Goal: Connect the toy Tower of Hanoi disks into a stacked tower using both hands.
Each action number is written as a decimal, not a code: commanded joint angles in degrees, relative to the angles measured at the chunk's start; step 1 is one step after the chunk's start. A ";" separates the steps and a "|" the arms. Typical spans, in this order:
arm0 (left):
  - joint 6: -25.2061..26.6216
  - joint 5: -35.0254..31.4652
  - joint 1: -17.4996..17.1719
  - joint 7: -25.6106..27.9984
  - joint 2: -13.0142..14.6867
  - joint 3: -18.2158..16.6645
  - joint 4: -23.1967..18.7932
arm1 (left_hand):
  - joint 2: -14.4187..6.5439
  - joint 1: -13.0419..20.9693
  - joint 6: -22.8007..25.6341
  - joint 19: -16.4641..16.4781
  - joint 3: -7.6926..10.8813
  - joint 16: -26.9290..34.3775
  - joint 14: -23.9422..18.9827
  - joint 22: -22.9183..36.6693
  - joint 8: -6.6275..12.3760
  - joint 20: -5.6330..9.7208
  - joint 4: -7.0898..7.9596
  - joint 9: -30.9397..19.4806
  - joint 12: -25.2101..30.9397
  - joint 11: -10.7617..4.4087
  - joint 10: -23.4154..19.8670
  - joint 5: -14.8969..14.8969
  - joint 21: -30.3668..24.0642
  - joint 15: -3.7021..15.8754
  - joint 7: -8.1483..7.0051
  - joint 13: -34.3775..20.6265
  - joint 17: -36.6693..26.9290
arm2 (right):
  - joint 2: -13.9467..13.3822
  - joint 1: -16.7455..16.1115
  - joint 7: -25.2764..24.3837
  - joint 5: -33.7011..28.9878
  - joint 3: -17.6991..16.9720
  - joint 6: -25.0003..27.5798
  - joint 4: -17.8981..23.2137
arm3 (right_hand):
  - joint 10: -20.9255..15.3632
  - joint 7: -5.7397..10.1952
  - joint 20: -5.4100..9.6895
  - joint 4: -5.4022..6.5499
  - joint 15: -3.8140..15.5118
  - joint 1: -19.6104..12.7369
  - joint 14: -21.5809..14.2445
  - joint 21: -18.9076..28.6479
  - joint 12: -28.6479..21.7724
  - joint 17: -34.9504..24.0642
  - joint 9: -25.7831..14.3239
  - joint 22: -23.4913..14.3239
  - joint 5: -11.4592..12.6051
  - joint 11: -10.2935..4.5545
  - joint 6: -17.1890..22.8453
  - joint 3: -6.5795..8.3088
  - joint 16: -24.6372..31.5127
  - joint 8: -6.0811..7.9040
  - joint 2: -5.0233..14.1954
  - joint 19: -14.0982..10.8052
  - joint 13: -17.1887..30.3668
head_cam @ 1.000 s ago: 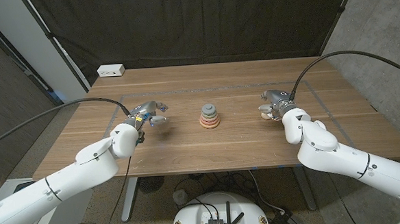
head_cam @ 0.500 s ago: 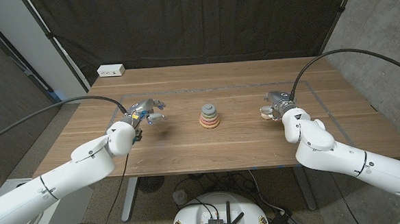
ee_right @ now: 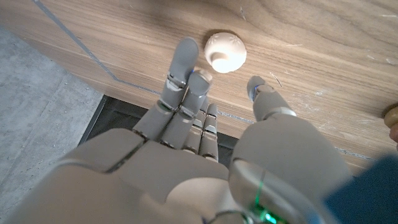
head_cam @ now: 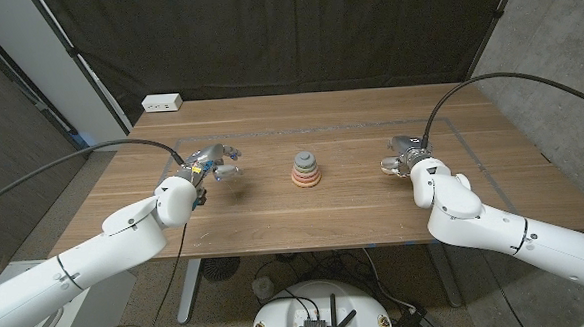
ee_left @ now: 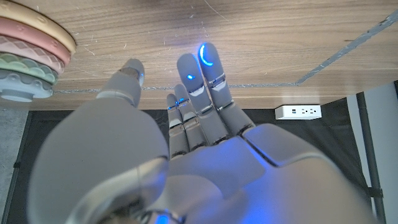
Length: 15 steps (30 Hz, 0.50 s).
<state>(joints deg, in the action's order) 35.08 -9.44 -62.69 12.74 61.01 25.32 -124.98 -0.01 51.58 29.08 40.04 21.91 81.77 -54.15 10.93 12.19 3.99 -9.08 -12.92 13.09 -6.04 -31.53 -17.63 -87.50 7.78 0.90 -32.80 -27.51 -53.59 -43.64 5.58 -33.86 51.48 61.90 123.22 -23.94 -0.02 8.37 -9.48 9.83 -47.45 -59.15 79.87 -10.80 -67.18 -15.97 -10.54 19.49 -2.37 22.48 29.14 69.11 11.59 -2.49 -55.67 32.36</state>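
Observation:
A tower of stacked pastel disks [head_cam: 306, 171] stands at the table's middle; its edge shows in the left wrist view [ee_left: 28, 56]. A small cream round piece [head_cam: 387, 162] lies on the wood right of the tower, just beside my right hand [head_cam: 407, 155]. In the right wrist view that cream piece [ee_right: 225, 52] sits just beyond the fingertips [ee_right: 186, 53] of my right hand [ee_right: 205, 124], untouched. My left hand [head_cam: 218, 163] hovers left of the tower, holding nothing. Its fingers [ee_left: 208, 68] are stretched out and apart above the wood.
A white power strip [head_cam: 162, 103] lies at the table's far left corner, also seen behind the left hand [ee_left: 298, 112]. Grey tape lines [head_cam: 260, 134] mark a rectangle on the wooden table [head_cam: 305, 218]. A black curtain hangs behind.
Both forearms have shifted slightly; the hands stay almost where they were. The tower and the cream piece have not moved.

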 commanded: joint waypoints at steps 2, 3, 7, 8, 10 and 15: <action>-1.49 1.51 0.37 -1.36 0.69 -0.19 0.76 | -0.51 -0.07 0.53 0.19 0.58 -0.17 -0.15 0.13 0.01 7.76 -0.15 -0.24 0.04 0.01 -0.78 -0.41 0.07 4.79 0.01 -0.12 -0.20 | 1.01 1.99 1.52 0.82 1.62 0.92 -2.45 | -0.36 -0.30 4.05 0.13 2.80 -0.31 0.10 -0.01 -0.66 0.06 -0.05 -0.15 -0.24 -0.08 -0.17 -0.44 -0.14 0.28 -0.56 0.09 0.20; -1.58 1.44 0.51 -1.43 0.73 -0.10 0.82 | -0.51 -0.07 0.54 0.18 0.59 -0.19 -0.14 0.13 0.01 7.76 -0.15 -0.24 0.02 0.03 -0.75 -0.41 0.07 4.79 0.03 -0.12 -0.19 | 1.06 2.02 1.43 0.89 1.68 1.07 -2.53 | -0.47 -0.47 4.05 0.14 2.80 -0.31 0.10 -0.01 -0.70 0.07 -0.04 -0.15 -0.26 0.12 -0.21 -0.47 -0.16 0.28 -0.55 0.09 0.19; -1.66 1.25 0.96 -1.72 0.78 0.18 0.89 | -0.62 -0.17 0.64 0.20 0.67 -0.15 -0.21 0.12 0.01 7.73 -0.13 -0.25 0.05 0.12 -0.93 -0.45 0.09 4.80 0.12 -0.16 -0.31 | 0.97 2.52 1.55 0.74 2.46 1.56 -2.79 | -0.57 -0.70 4.05 0.17 2.80 -0.37 0.00 -0.01 -0.73 0.03 0.03 -0.12 -0.36 0.34 -0.20 -0.58 -0.15 0.35 -0.48 0.10 0.13; -1.66 1.22 1.03 -1.70 0.73 0.23 0.91 | -0.65 -0.20 0.63 0.23 0.69 -0.29 -0.09 0.11 0.00 7.72 -0.12 -0.26 0.07 0.20 -1.01 -0.46 0.09 4.80 0.10 -0.17 -0.19 | 1.02 2.64 1.62 0.74 2.63 1.82 -2.85 | -0.59 -0.68 4.05 0.19 2.80 -0.39 0.01 -0.01 -0.73 0.06 0.05 -0.12 -0.39 0.46 -0.20 -0.61 -0.18 0.36 -0.46 0.09 0.11; -1.67 1.14 1.20 -1.88 0.75 0.39 0.93 | -0.68 -0.24 0.68 0.20 0.72 -0.16 -0.22 0.11 0.00 7.72 -0.12 -0.27 0.06 0.19 -1.00 -0.48 0.12 4.79 0.11 -0.21 -0.36 | 0.90 2.86 1.71 0.77 2.93 1.80 -2.90 | -0.52 -0.66 4.04 0.20 2.80 -0.42 0.05 0.00 -0.70 0.15 0.10 -0.11 -0.45 0.37 -0.21 -0.69 -0.28 0.39 -0.43 0.09 0.07; -1.94 1.27 1.17 -1.78 0.68 0.35 1.05 | -0.75 -0.41 0.78 0.25 0.80 -0.27 -0.14 0.09 -0.01 7.71 -0.11 -0.29 0.03 0.19 -1.07 -0.52 0.14 4.79 0.09 -0.26 -0.39 | 0.82 4.13 2.96 0.04 4.59 2.57 -3.18 | -0.99 -0.22 4.05 0.31 2.80 -0.47 -0.17 0.17 -0.97 0.19 0.27 -0.23 -0.74 -0.18 -0.38 -1.07 -0.39 0.50 -0.22 -0.09 0.18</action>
<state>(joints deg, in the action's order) 33.86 -8.41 -61.99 11.41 61.58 25.36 -124.29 -0.47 51.13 29.33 40.04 22.30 81.54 -54.14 10.94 12.19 3.99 -9.33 -12.91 13.09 -6.05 -32.14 -17.63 -87.50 7.78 1.11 -32.80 -27.78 -52.82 -41.36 7.08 -33.41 53.77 63.24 120.92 -24.39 -0.33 8.28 -9.17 9.73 -47.81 -59.06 79.87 -11.26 -66.86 -15.68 -10.54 18.96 -2.37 22.18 28.35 68.98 11.59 -2.85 -55.58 32.36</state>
